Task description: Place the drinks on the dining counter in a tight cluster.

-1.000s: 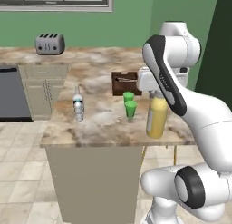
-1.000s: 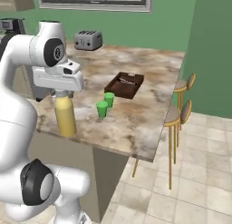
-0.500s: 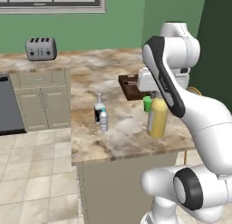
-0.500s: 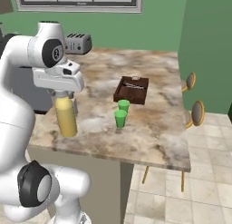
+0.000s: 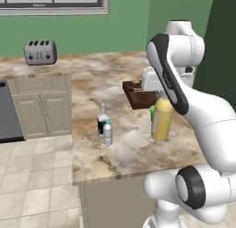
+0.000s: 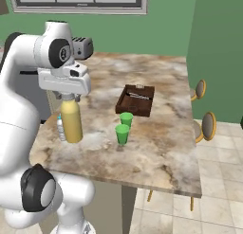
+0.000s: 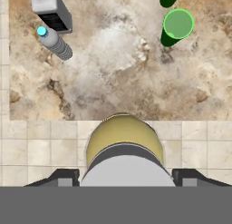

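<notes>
Base driven rightward, yellow bottle (image 6: pixel 71 124) in end effector (image 6: pixel 70 98)

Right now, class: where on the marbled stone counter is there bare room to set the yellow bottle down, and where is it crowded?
Bare stone lies between the small clear water bottle and the two green cups. Crowded: beside the dark wooden tray, near the cups.

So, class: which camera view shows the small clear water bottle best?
The left base view: the water bottle stands whole and unblocked on the counter's near edge. The hand view sees it from above, foreshortened. In the right base view the yellow bottle mostly hides it.
</notes>
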You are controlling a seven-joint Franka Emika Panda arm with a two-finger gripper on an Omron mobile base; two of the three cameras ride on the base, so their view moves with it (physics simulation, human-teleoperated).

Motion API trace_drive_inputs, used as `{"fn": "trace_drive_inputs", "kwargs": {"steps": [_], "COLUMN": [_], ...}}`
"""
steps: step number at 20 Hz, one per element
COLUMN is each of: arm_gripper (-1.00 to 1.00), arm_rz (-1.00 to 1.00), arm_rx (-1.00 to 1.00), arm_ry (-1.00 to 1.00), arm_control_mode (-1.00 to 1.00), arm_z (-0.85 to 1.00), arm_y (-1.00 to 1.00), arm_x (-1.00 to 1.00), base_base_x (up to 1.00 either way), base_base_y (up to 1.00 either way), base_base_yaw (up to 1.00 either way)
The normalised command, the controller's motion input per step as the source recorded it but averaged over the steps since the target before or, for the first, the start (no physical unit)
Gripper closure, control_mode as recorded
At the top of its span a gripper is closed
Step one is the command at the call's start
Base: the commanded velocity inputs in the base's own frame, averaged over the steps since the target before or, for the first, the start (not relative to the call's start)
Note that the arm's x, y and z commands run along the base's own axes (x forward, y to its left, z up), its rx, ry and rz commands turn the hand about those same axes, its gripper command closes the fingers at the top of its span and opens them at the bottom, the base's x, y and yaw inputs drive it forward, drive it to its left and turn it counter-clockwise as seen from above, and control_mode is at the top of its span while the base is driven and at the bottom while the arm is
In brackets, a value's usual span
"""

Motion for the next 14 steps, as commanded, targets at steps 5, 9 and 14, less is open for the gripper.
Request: {"fn": "trace_drive_inputs", "kwargs": {"steps": [5,9,14], "arm_gripper": [1.00,1.00,1.00], "arm_rz": [0.00,0.00,0.00], "arm_rx": [0.00,0.00,0.01], "arm_ry": [0.00,0.00,-0.01], "arm_control_mode": [1.00,1.00,-1.00], "arm_z": [0.00,0.00,-0.22], "arm_y": [0.00,0.00,0.16], "arm_x": [0.00,0.00,0.41], "base_base_x": [0.00,0.08,0.00], "base_base_y": [0.01,0.00,0.00], "base_base_yaw": [0.00,0.00,0.00]}}
